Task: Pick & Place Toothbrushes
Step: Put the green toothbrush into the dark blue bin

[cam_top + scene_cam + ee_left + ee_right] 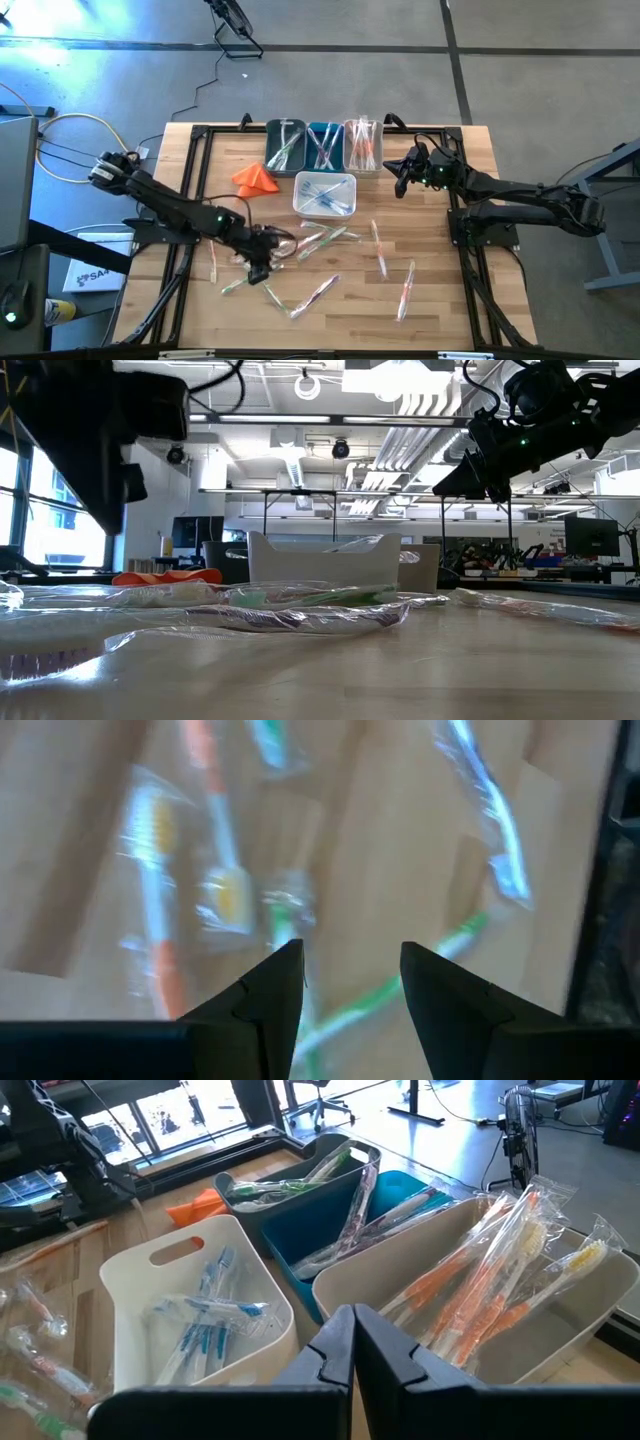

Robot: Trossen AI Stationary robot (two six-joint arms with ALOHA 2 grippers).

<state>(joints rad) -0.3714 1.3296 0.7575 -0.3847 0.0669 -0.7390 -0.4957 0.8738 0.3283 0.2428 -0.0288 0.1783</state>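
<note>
I have the left gripper [262, 262] partly open and empty at lower centre-left of the high view, poised over wrapped toothbrushes [325, 240] scattered across the table [440, 300]. More toothbrushes fill the bins [325, 147] at upper centre, beside which my right gripper [400, 178] waits, pinched closed on nothing.

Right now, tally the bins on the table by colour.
Dark green bin: 1
Blue bin: 1
White bins: 2, one with a handle slot, one beside the blue bin
Total: 4
</note>
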